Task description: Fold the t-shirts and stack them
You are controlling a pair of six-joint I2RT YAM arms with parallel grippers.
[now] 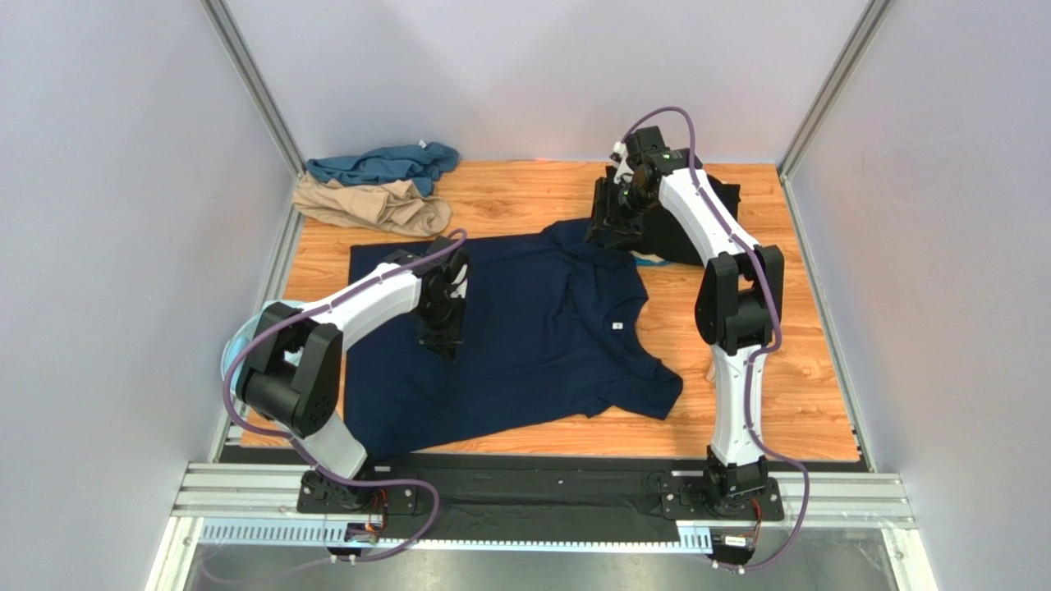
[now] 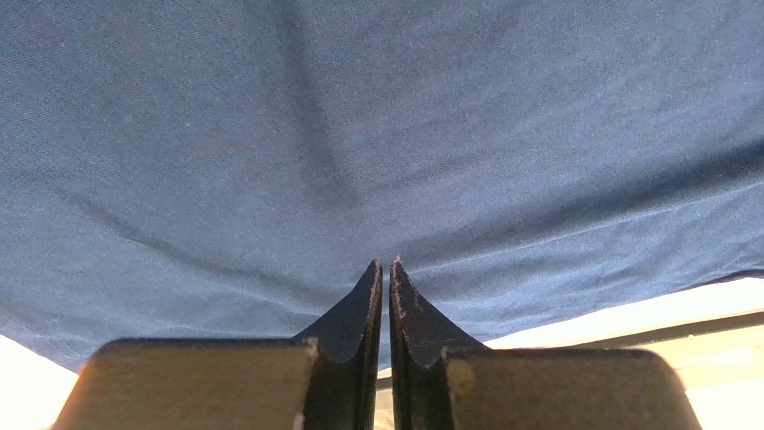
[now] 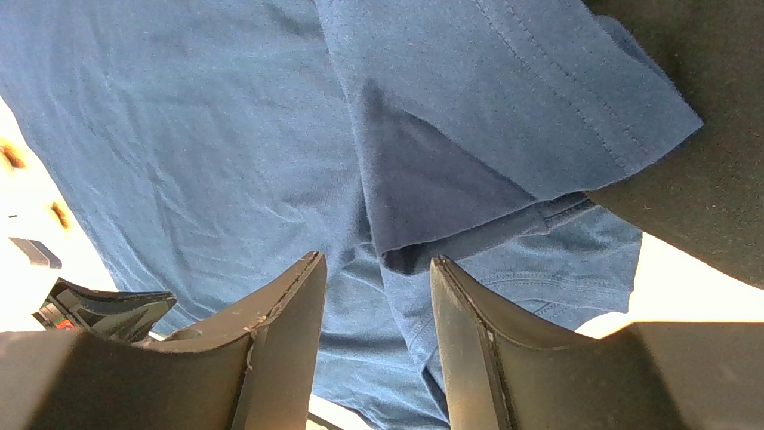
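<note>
Navy t-shirt lies spread across the wooden counter. Left gripper is clenched, empty above its cloth; right gripper hangs released over the folded far sleeve, beside the black t-shirt.

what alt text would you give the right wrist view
The right tool is open, with nothing between its dark fingers, close over a spread navy t-shirt beside its folded-over sleeve. A black shirt fills the upper right corner.
</note>
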